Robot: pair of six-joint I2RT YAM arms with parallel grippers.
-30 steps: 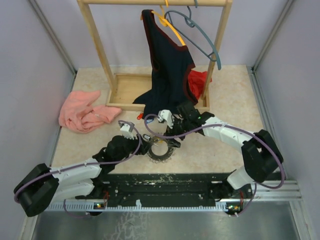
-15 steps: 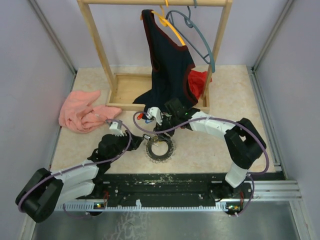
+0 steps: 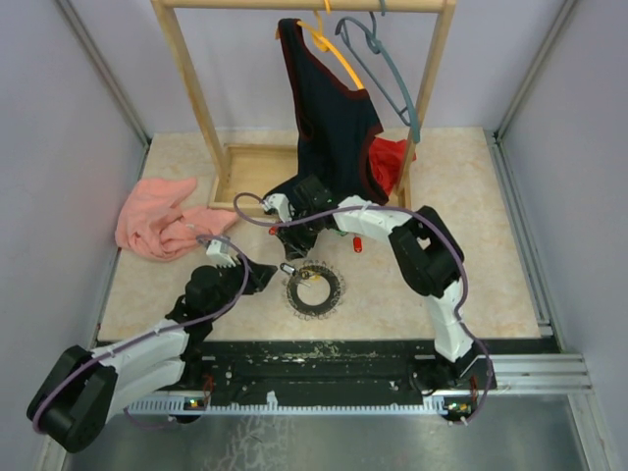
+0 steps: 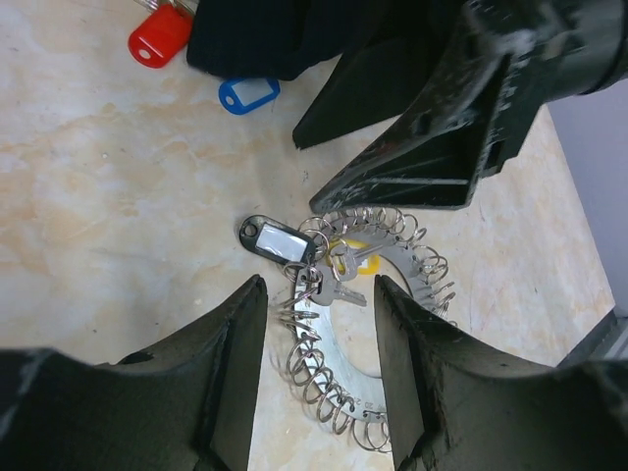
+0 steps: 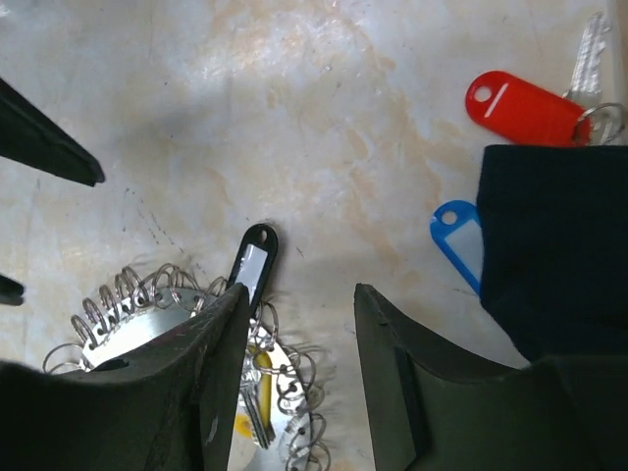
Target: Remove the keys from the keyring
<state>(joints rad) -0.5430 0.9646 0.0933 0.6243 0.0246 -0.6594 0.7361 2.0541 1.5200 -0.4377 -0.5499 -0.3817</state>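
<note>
On the table [image 3: 442, 285] the keyring [image 3: 314, 287] is lying flat, and both hands are crowding its far-left rim. The left hand [image 3: 257, 279] is hovering just left of the ring and the right hand [image 3: 294, 234] is hanging just beyond its far edge, each with jaws standing apart and nothing gripped. Everything is turning on the black-tagged key [image 4: 276, 240]: it is sticking outward from that far-left rim, long axis pointing away from the ring's centre, between the two hands, the right one slightly nearer by my judgement. A yellow-tagged key [image 4: 349, 245] is sitting on the ring; a red-tagged key [image 5: 520, 108] and a blue-tagged key [image 5: 456, 235] are lying loose beyond the ring's far side.
</note>
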